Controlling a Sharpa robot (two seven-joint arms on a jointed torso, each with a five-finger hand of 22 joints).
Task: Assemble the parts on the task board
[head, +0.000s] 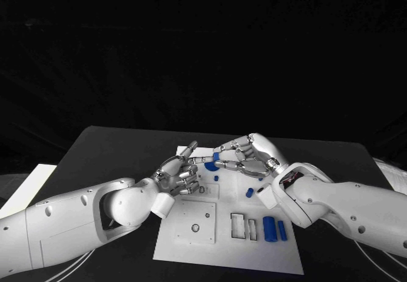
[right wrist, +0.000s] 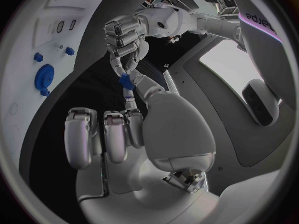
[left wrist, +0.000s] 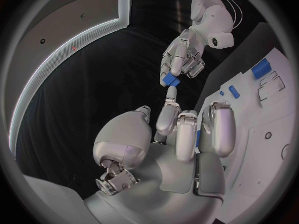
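Right hand (head: 252, 156) pinches small blue block (head: 218, 156) | left hand (head: 180, 176) curled, fingertip touching block | glossy white task board (head: 203, 249), blue cylinder (head: 269, 228) near its right edge

Left hand (head: 180, 175) and right hand (head: 250, 155) meet fingertip to fingertip around a small blue part (head: 218, 156) above the white rectangular task board (head: 212, 247).

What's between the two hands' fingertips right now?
A small blue part, pinched where the left hand and right hand meet above the task board; clearest in the left wrist view.
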